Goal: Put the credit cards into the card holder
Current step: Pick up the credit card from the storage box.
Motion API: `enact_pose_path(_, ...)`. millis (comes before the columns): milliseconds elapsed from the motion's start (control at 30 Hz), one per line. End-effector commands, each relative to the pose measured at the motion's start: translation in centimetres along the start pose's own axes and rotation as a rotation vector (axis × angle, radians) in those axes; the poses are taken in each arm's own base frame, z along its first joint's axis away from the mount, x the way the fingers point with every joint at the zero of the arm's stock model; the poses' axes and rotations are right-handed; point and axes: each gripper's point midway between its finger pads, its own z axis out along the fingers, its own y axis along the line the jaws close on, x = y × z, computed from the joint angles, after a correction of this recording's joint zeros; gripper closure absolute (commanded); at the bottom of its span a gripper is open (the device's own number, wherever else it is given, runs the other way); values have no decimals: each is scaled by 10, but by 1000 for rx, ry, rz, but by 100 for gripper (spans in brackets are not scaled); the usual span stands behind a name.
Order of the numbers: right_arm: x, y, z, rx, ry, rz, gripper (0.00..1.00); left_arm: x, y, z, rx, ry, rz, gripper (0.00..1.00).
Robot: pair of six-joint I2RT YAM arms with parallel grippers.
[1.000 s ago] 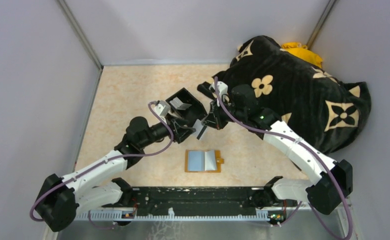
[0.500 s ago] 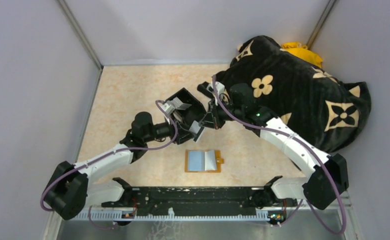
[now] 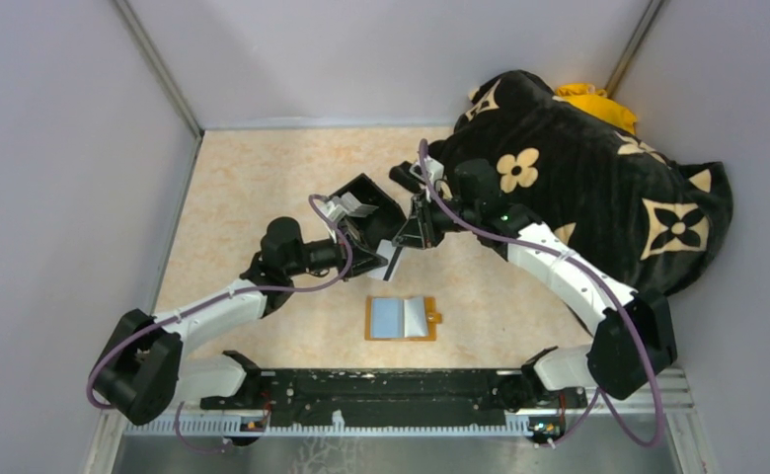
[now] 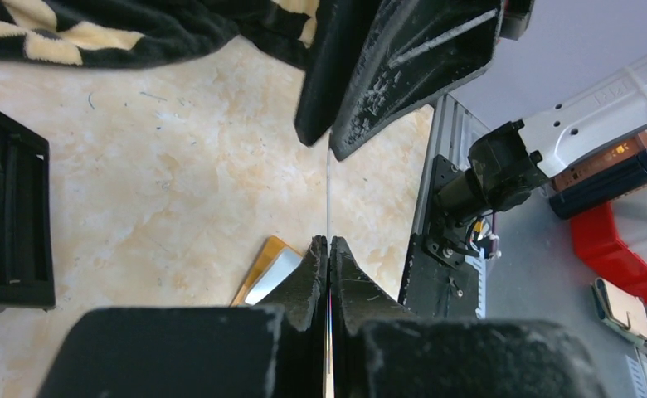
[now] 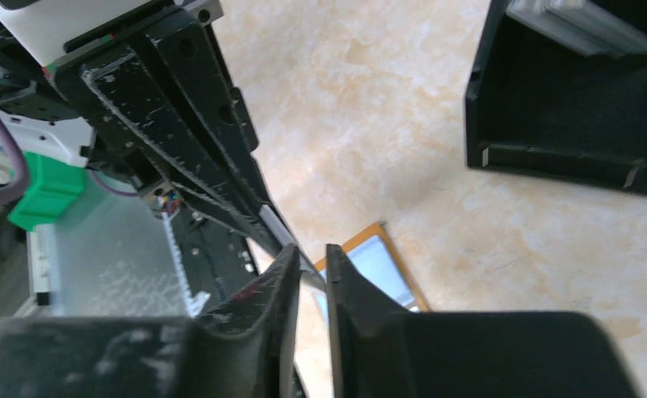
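Observation:
One credit card [image 3: 393, 259], thin and pale, hangs in the air between the two arms. My left gripper [image 4: 328, 242] is shut on its near edge, and the card shows edge-on as a white line [image 4: 328, 182]. My right gripper [image 5: 312, 253] stands at the card's far edge with its jaws slightly apart, open around it. The card holder [image 3: 402, 318] lies open on the table below, orange-tan with pale blue-grey panels, also visible in both wrist views [image 4: 264, 269] [image 5: 378, 257]. More credit cards [image 3: 359, 208] rest in the black box [image 3: 371, 194].
The black square box [image 5: 569, 157] sits just behind the grippers. A large black bag with beige flower prints [image 3: 578, 188] fills the back right, with something yellow [image 3: 598, 104] behind it. Grey walls enclose the table, and a black rail [image 3: 391, 387] runs along the near edge.
My left gripper moved in and closed on the card. My right gripper, shut on the card before, has parted its jaws.

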Motion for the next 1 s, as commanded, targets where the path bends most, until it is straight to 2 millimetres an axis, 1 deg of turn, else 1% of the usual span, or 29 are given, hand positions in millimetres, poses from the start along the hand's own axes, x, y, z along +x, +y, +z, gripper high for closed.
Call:
enact_pose_path(0,-31,-7,-11,21,-118,-44,68,-17,-1,1,15,-59,20,100)
enact_pose_path(33,-34,-6,-13,28,-136,-51,61,-19,3,1,-10,-75,6,100)
enact_pose_path(100,-34,-9,-16,58,-163,-58,53,-25,9,2,-47,-113,-20,100)
enact_pose_path(133,-33,-10,-17,70,-177,-61,50,-29,11,1,-62,-138,-41,100)
enact_pose_path(200,-33,-15,-20,100,-209,-63,47,-34,14,0,-86,-192,-95,100)
enact_pose_path(300,-29,-18,-21,116,-246,-53,47,-41,18,-4,-107,-283,-191,100)
enact_pose_path(400,-28,-19,-20,108,-294,-37,47,-43,17,-5,-84,-339,-257,100)
enact_pose_path(500,-25,-16,-17,73,-323,-16,48,-44,15,-1,-59,-340,-301,100)
enact_pose_path(633,-19,-19,-11,54,-332,8,51,-42,13,2,-22,-342,-340,100)
enact_pose_path(967,-16,-17,1,-35,-357,49,59,-39,9,6,26,-340,-377,100)
